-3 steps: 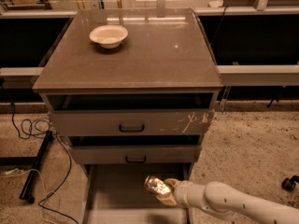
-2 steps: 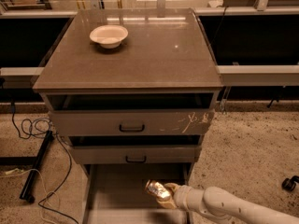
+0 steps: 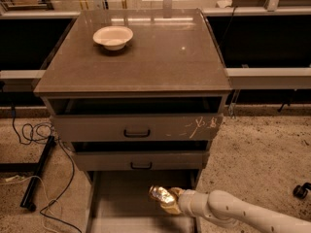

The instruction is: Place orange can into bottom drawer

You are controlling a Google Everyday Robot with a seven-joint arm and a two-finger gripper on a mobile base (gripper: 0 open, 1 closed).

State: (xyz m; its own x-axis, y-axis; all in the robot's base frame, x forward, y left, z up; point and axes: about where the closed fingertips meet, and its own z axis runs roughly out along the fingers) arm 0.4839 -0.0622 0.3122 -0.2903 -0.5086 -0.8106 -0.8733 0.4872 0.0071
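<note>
Leftward and slightly down – that is the small shift of the arm since a second ago, and the orange can (image 3: 158, 193) has gone with it, staying over the open tray.

From the one camera view, the claw (image 3: 167, 199) sits at the end of the pale arm that reaches in from the lower right, clenched around the can. The can sticks out of the claw toward the left. Its long axis lies nearly level and runs on in line with the forearm, the free end a touch higher. It hangs over the right half of the bottom drawer (image 3: 121, 205), just in front of the middle drawer (image 3: 141, 160) and below it. Whether the can already touches the grey floor cannot be told.

The coming move, as I judge it, turns on this: the drawer floor lies straight beneath the can, with bare floor to its left, so a short lowering and a release should do – no sideways reach needed. The white bowl (image 3: 112, 36) on the worktop (image 3: 160, 62) is well apart and plays no part.
</note>
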